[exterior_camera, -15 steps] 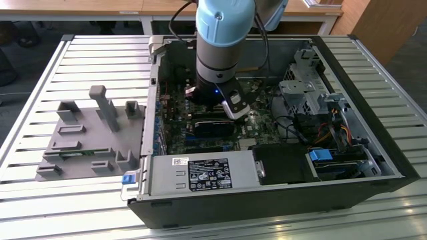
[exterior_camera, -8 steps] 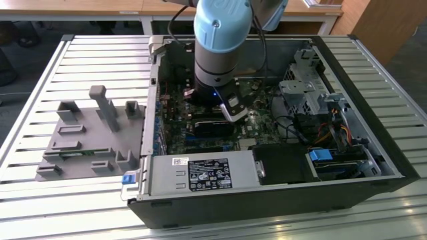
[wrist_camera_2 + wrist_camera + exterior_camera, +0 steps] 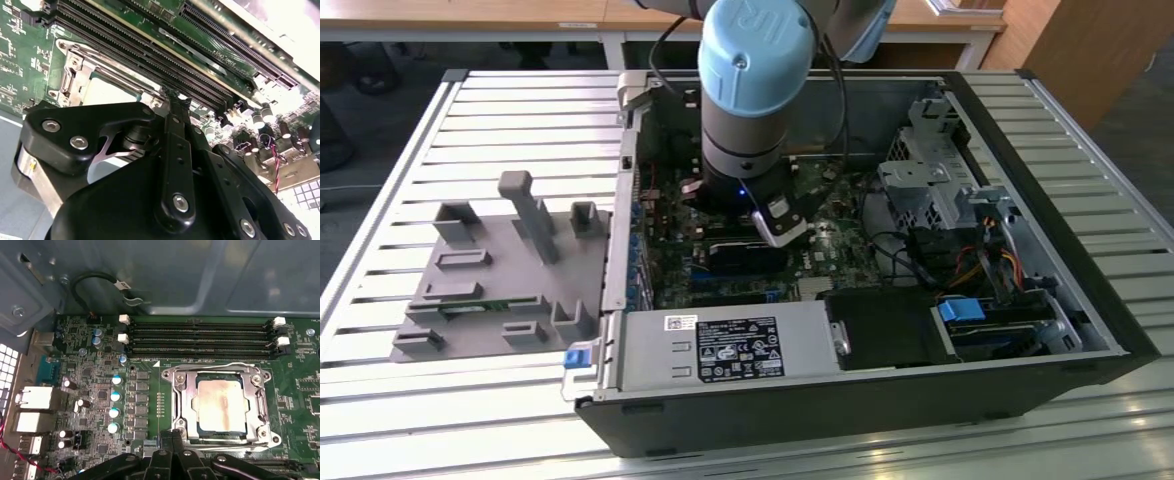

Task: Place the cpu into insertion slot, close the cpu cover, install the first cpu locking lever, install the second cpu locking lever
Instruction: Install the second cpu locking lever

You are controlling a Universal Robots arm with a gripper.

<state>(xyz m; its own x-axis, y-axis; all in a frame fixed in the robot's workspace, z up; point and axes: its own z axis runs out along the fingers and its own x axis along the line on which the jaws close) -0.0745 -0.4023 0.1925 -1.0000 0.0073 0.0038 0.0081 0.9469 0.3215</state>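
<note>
The cpu (image 3: pixel 221 405), a silvery-beige square with a brownish smear, sits in the insertion slot (image 3: pixel 199 433) on the green board. Around it the cpu cover (image 3: pixel 183 405) lies flat, a silvery frame whose window shows the chip. Thin wire levers run along two opposite sides of the cover (image 3: pixel 215 365) (image 3: pixel 225 443). My gripper (image 3: pixel 172 436) is shut, empty, its tips at the cover's corner. In the second wrist view the fingers (image 3: pixel 172 107) point beside the cpu (image 3: pixel 107 92) and cover (image 3: pixel 70 75). The exterior view shows the gripper (image 3: pixel 781 232) low inside the open computer case.
Long black memory slots (image 3: pixel 200 340) run beside the socket, with capacitors (image 3: pixel 115 396) and rear ports (image 3: pixel 35 400) on the other side. Case walls, a power supply (image 3: pixel 720 350) and a drive cage (image 3: pixel 934 190) surround the board. A grey fixture (image 3: pixel 507 270) stands on the slatted table.
</note>
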